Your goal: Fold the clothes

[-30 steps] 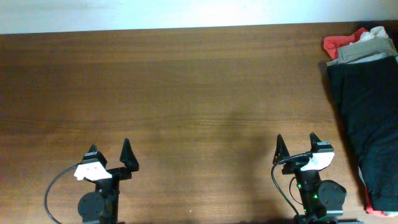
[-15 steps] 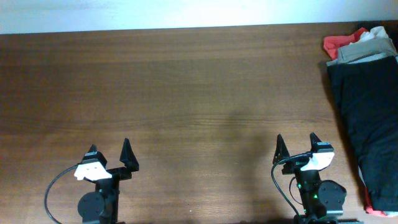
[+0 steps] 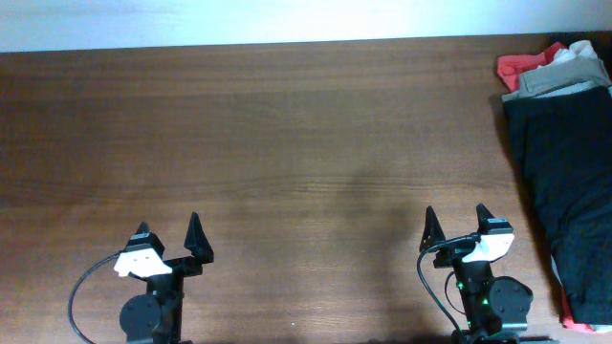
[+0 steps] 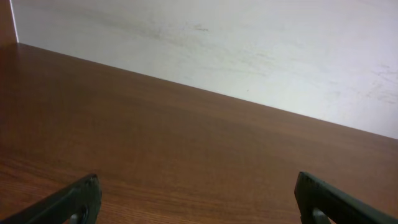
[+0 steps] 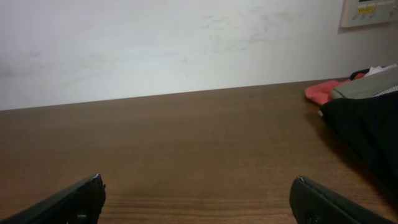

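Observation:
A pile of clothes lies along the table's right edge. A large black garment point(image 3: 564, 182) lies on top, with a beige garment point(image 3: 555, 78) and a red one point(image 3: 521, 65) at its far end. They also show at the right of the right wrist view: the black garment point(image 5: 367, 121), the beige point(image 5: 367, 87), the red point(image 5: 323, 91). My left gripper point(image 3: 169, 239) is open and empty near the front left edge; its fingers frame bare wood in the left wrist view point(image 4: 199, 199). My right gripper point(image 3: 455, 227) is open and empty at the front right point(image 5: 199, 199), left of the pile.
The brown wooden table point(image 3: 287, 143) stretches between the arms and a white wall point(image 5: 186, 43) at the back. A small wall panel point(image 5: 368, 11) hangs at the upper right. A bit of red cloth point(image 3: 571, 315) peeks out at the pile's near end.

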